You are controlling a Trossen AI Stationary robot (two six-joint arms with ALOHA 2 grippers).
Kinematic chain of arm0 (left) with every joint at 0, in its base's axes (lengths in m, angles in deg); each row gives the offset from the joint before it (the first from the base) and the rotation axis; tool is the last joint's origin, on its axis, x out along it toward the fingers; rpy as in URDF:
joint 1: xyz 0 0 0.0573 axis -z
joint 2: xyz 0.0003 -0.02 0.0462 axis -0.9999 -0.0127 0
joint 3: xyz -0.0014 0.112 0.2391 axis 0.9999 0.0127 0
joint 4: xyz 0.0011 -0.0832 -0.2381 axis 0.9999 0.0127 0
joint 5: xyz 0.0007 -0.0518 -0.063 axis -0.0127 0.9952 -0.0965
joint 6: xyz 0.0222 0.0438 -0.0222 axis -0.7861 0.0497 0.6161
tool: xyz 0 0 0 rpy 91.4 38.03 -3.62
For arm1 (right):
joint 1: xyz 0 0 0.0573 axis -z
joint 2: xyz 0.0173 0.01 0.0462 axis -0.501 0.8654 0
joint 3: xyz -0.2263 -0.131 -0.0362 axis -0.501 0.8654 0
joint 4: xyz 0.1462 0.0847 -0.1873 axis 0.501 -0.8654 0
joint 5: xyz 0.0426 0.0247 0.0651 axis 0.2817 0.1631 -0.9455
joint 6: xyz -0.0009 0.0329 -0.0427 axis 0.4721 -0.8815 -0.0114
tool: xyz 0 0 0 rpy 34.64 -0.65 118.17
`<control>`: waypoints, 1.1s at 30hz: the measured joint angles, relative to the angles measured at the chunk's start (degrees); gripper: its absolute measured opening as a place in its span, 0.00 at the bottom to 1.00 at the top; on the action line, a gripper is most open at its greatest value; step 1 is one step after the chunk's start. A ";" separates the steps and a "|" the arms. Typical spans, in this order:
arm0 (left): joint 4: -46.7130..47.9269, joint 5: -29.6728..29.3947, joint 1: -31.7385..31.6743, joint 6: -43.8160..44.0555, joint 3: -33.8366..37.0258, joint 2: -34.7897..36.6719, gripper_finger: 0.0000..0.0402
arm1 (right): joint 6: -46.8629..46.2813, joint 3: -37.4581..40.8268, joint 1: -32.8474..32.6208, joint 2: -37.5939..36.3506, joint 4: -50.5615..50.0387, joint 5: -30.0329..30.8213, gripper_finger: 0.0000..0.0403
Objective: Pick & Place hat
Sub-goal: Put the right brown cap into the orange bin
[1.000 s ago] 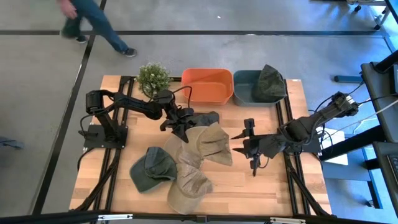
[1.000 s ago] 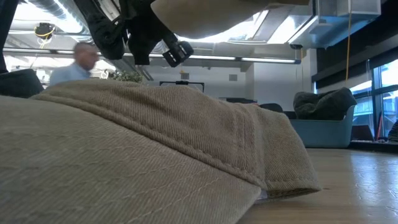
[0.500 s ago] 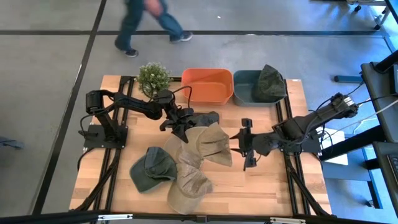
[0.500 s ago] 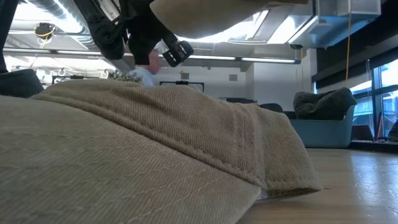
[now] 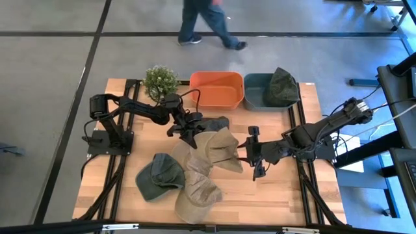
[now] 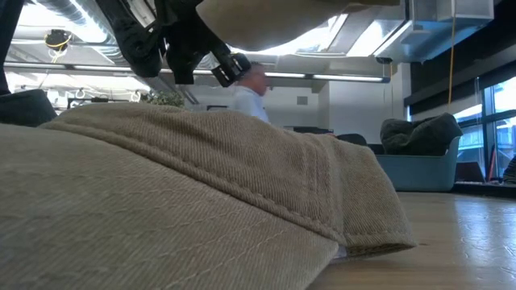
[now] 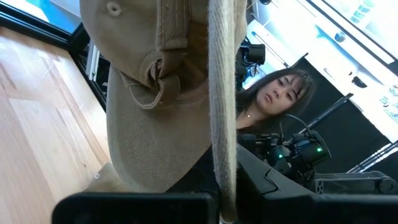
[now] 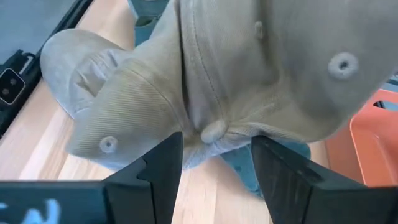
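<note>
Hats I see are soft cotton twill, ribbed weave, stitched seams, cloth-covered top button. The tan hat (image 5: 220, 148) sits centre frame in the high view, crown up, panels creased, overlapping a second tan hat (image 5: 197, 192) lower down; a green hat (image 5: 159, 175) lies lower left of them. Left wrist view shows the tan hat's (image 7: 163, 93) back strap with a buckle loop, fabric hanging in a fold.

Left gripper (image 5: 189, 134) is at the tan hat's upper-left edge, fingers clamped shut on that hat's edge. Right gripper (image 5: 249, 155) is just beside the tan hat's right edge, jaws part open with the hat's fabric between them; in its wrist view the dark flat fingers (image 8: 155, 171) frame the hat's rim (image 8: 205, 93).

Orange bin (image 5: 216, 89) and grey-blue bin (image 5: 255, 91) are smooth moulded plastic, upper centre; a dark green hat (image 5: 281, 86) slumps in the grey-blue one. Table (image 5: 286, 188) is pale wood planks. Small leafy plant (image 5: 160, 79) upper left of the bins.
</note>
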 joint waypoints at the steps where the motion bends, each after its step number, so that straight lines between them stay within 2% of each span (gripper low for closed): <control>1: 0.02 -0.10 0.00 -0.20 0.00 0.00 0.04 | 0.03 -0.02 0.00 0.32 0.31 0.19 0.47; 8: 0.00 -0.09 -0.07 -0.20 0.00 0.00 0.04 | 1.97 0.00 0.00 2.85 2.05 3.54 0.44; 12: 0.00 -0.07 -0.23 -0.19 0.00 0.00 0.04 | 3.44 0.00 0.00 4.53 2.27 5.43 0.38; 15: 0.00 -0.04 -0.41 -0.20 0.00 0.00 0.04 | 4.36 0.00 0.00 5.16 2.04 5.67 0.28; 20: 0.00 0.01 -0.50 -0.20 0.00 0.00 0.04 | 4.93 0.00 -0.02 4.94 1.90 5.66 0.05; 26: -0.04 0.20 -0.52 -0.87 0.00 0.00 0.04 | 6.40 0.00 -0.02 4.57 1.88 9.38 0.06; 33: -0.04 1.23 -2.91 -1.63 0.00 0.00 0.07 | 7.81 -1.75 -0.19 1.31 0.53 9.44 0.04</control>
